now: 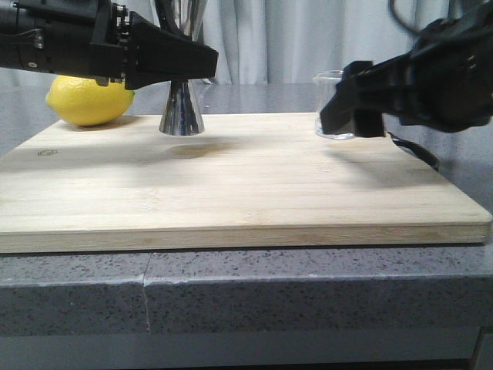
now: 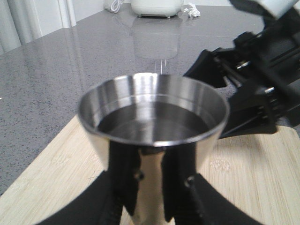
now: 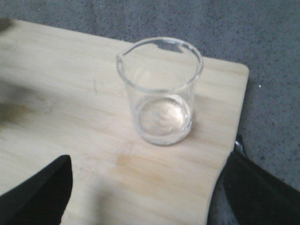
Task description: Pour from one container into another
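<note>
The steel jigger [image 1: 182, 108] stands on the bamboo board [image 1: 254, 185] at the back left. Its upper cup [image 2: 152, 119] holds clear liquid. My left gripper [image 1: 192, 65] reaches in from the left at the jigger's waist. In the left wrist view its black fingers [image 2: 105, 197] press the narrow part from both sides, so my left gripper [image 2: 150, 192] is shut on it. The clear glass beaker [image 3: 159, 91] stands upright and holds a little clear liquid at the board's back right corner, partly hidden in the front view [image 1: 333, 104]. My right gripper [image 3: 145, 187] is open just short of it, fingers wide apart.
A yellow lemon [image 1: 87, 100] lies on the board's back left corner, beside the jigger. The board rests on a grey speckled counter [image 1: 308, 285]. A black-handled utensil lies at the board's right edge. A white appliance [image 2: 156, 7] sits far back on the counter.
</note>
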Robot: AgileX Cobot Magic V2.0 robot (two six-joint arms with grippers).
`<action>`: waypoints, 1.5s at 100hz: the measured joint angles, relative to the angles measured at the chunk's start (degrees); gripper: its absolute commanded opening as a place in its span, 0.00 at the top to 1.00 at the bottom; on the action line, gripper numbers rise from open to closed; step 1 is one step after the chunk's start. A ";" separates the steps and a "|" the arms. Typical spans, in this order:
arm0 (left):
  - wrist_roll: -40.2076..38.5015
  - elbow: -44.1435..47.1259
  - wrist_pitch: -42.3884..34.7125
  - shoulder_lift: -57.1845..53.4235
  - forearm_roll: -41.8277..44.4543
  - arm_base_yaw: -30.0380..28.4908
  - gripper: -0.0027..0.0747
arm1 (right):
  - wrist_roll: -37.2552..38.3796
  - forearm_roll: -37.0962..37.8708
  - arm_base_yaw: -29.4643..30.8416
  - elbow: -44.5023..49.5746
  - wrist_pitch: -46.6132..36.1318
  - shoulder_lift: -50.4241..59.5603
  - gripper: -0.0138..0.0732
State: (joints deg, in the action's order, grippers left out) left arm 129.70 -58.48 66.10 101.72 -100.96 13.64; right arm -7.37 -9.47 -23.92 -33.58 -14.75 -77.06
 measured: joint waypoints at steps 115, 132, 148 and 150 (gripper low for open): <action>0.83 0.00 0.00 0.00 0.00 0.00 0.72 | 0.04 0.00 0.00 0.19 28.15 25.10 0.16; 3.07 0.00 0.00 0.00 0.00 0.00 0.72 | 0.04 0.00 0.00 0.19 28.30 25.10 0.16; 3.89 0.00 0.00 0.00 0.00 0.00 0.72 | 0.04 0.00 0.00 0.19 28.43 25.10 0.16; 3.90 0.00 0.00 0.00 0.00 0.00 0.72 | 0.04 0.00 0.00 0.19 28.43 25.10 0.16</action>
State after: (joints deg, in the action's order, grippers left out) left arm 133.60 -58.48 66.10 101.72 -100.96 13.64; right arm -7.33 -9.47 -23.92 -33.39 13.67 -51.97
